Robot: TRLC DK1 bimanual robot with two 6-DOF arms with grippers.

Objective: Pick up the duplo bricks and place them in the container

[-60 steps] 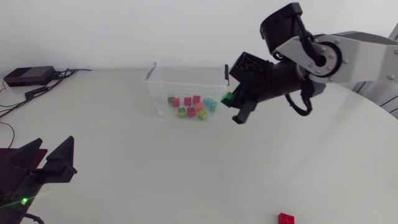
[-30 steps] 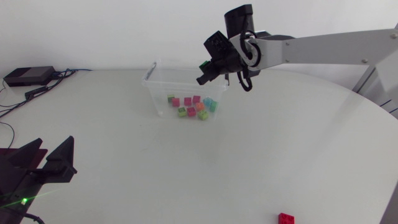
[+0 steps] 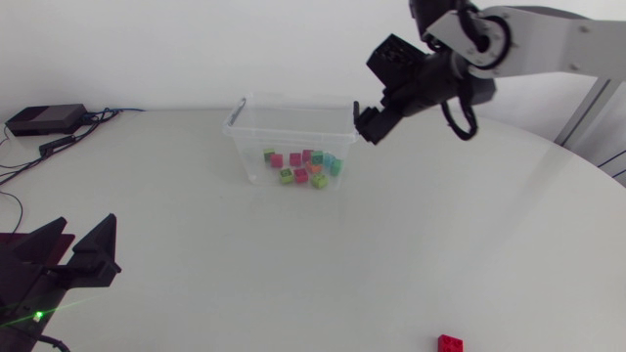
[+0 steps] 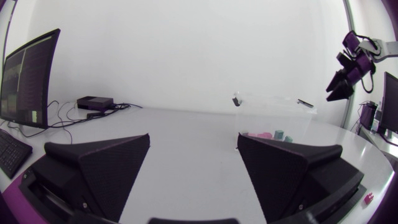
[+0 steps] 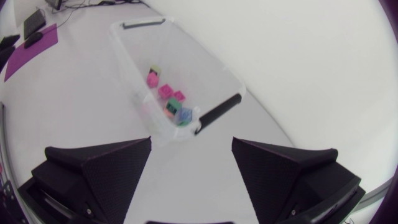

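Noted left claw [image 3: 86, 235] parked at the near left corner of the table [image 3: 196, 244], fingers spread apart, nothing between them. Located clear container [image 3: 246, 147] toward the far middle, holding a cluster of pink, green, orange and blue duplo bricks [image 3: 303, 168]. Found right claw [image 3: 370, 125] raised near the container's right end, fingers apart and empty. Recorded one red duplo brick [image 3: 450, 342] lying at the near edge, well apart from the container.

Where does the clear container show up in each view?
Head view: container on the table's far side, beside the right gripper.
Left wrist view: container far ahead of the left gripper, across the table.
Right wrist view: container just ahead of the right gripper.
Shared landmark: the coloured bricks inside it.
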